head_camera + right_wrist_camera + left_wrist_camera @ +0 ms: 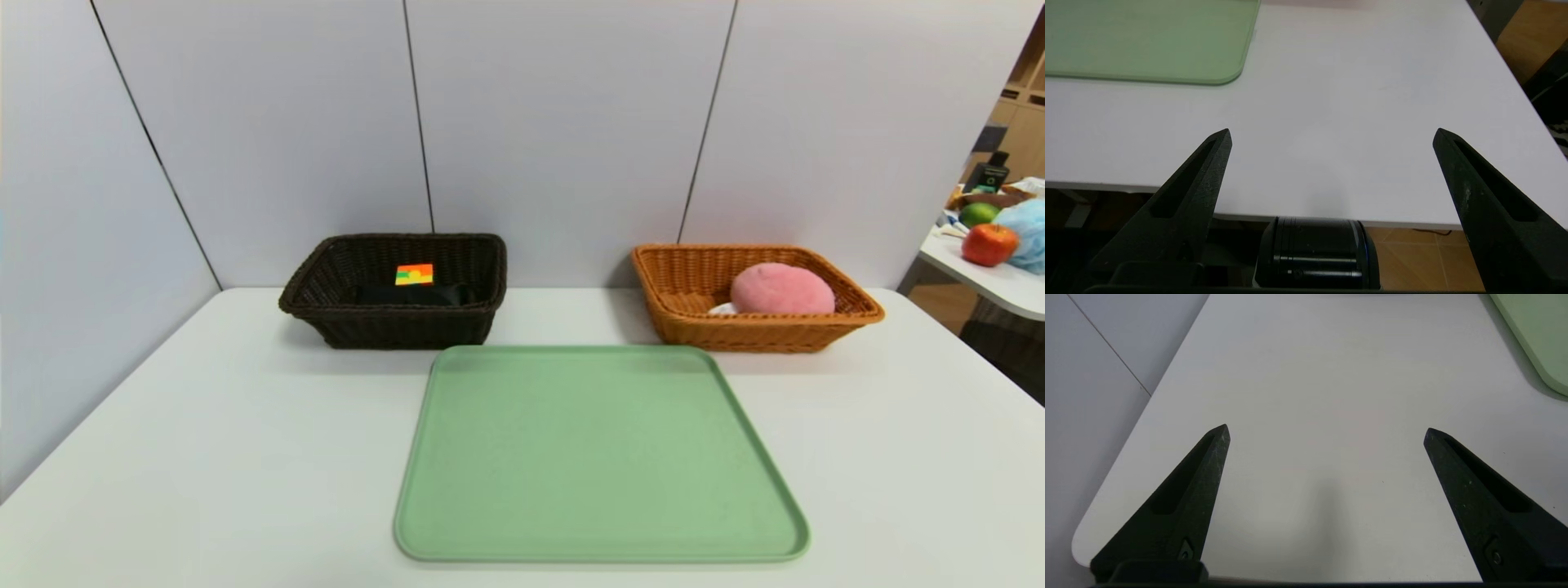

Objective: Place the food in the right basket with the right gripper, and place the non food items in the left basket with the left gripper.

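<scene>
Landmark: green tray (600,457) on white desk (245,465); dark basket (408,327), holding dark item (408,295), behind-left; brown basket (755,333), holding pink item (782,289), behind-right; wall (563,122) beyond; left tool (1326,435), right tool (1333,139) above desk beside tray, fingers apart.

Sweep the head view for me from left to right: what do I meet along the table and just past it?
Dark brown basket → green tray → orange-brown wicker basket with a pink plush-looking item inside → red apple on the side table.
</scene>
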Tool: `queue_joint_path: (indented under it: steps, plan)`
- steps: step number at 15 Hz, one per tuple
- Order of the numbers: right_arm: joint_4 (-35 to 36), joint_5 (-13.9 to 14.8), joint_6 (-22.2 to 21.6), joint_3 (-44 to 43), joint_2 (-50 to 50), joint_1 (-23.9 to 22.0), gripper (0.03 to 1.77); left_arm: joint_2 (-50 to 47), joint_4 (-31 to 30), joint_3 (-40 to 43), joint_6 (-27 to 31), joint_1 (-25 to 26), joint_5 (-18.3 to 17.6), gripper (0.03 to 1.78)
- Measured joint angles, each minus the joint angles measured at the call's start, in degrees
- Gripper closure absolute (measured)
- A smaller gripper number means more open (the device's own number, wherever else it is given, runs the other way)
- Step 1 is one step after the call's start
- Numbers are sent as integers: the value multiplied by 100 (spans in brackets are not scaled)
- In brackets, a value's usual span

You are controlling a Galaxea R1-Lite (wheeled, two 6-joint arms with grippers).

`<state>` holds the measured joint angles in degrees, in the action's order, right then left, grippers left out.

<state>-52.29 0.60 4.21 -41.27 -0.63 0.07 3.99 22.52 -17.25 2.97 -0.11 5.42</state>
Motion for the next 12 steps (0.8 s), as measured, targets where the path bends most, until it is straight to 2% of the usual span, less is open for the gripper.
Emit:
queue_joint_path:
  steps: [5, 8, 10, 12]
  plan:
    - [1384, 118, -146, 445, 68, 0, 10, -297, -1202, 575, 143, -5, 0, 12]
    - [2765, 312, -254, 1120, 68, 0, 10, -383, -1808, 894, 160, -7, 2, 12]
    - [3751, 463, -252, 1652, 68, 0, 10, -394, -2035, 1122, 236, -7, 5, 12]
    - [4402, 489, -234, 2048, 68, 0, 10, -399, -2166, 1312, 289, -7, 0, 12]
